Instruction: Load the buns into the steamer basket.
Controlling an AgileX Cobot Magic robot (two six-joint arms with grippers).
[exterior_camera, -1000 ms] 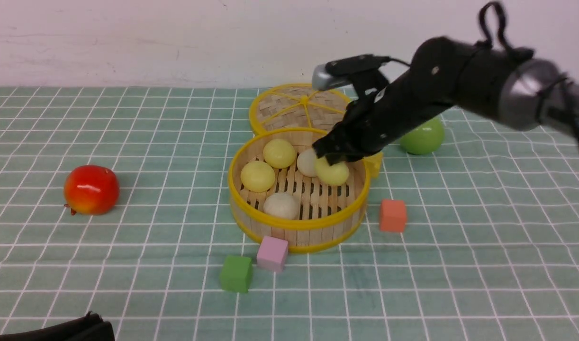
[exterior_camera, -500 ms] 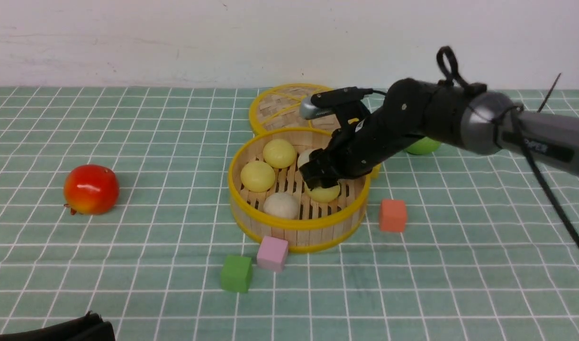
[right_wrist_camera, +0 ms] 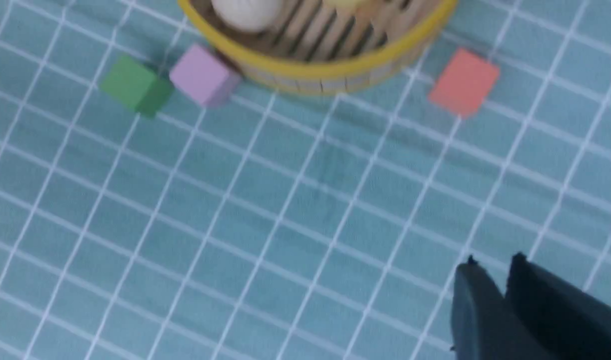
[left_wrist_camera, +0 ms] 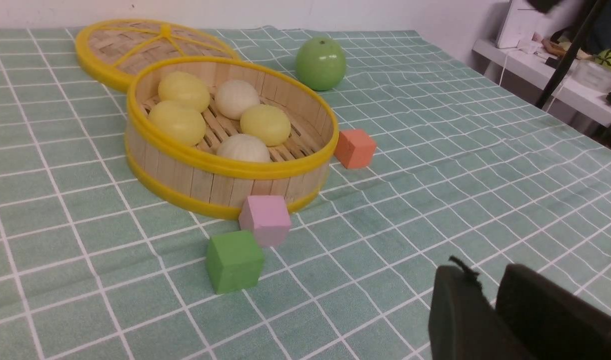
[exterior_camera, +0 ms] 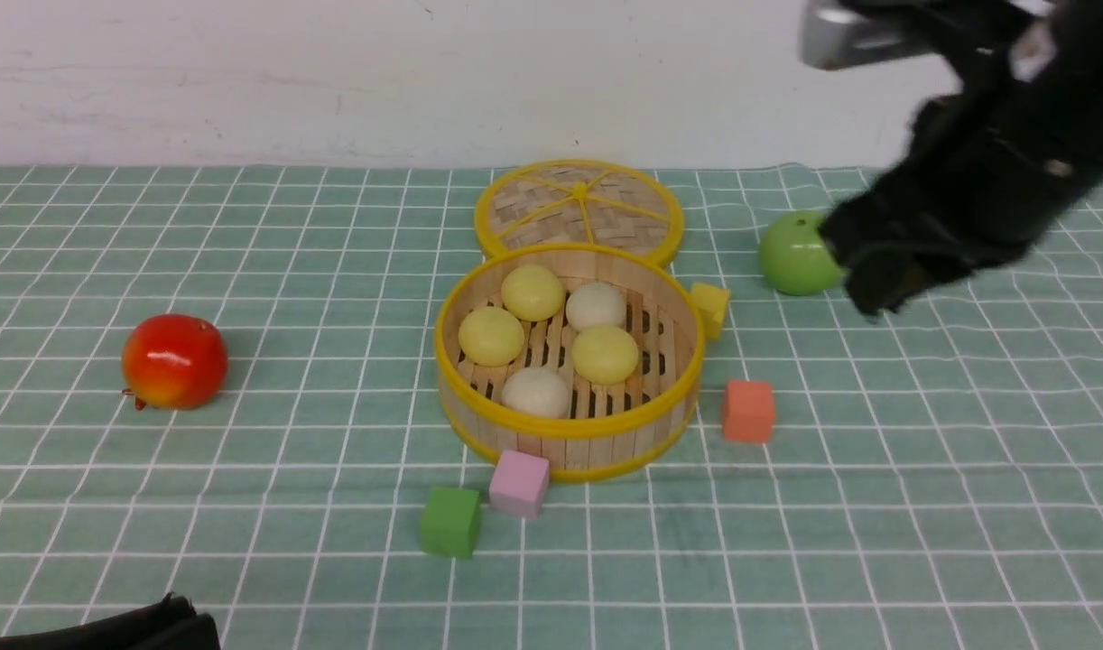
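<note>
**Steamer basket with five buns; right gripper raised clear**

- Right gripper (exterior_camera: 863, 271): lifted above the cloth, in front of the green apple (exterior_camera: 795, 253) in the front view. In its wrist view the two fingers (right_wrist_camera: 478, 310) lie almost together with only a thin slit between them, and they carry nothing.
- Steamer basket (exterior_camera: 565, 429): well apart from the right gripper, to its left and lower, resting on the green checked cloth (exterior_camera: 290, 451).
- Buns (exterior_camera: 605, 353): five, all inside the basket and none touching the gripper. Three pale yellow, two beige-white. The yellow bun at centre-right is the nearest to the right gripper; the others sit further left of it.
- Lid (exterior_camera: 579, 209): flat on the cloth behind the basket, its rim touching the basket's rim.
- Orange cube (exterior_camera: 748, 411): below and left of the right gripper, just beside the basket.
- Yellow cube (exterior_camera: 711, 308): against the basket's wall on the side facing the gripper.
- Pink cube (exterior_camera: 519, 483) and green cube (exterior_camera: 449, 521): at the basket's near edge.
- Red apple (exterior_camera: 173, 361): far left.
- Left gripper (left_wrist_camera: 490, 305): low and near the camera, well short of the basket; its fingers stand close together, empty.
</note>
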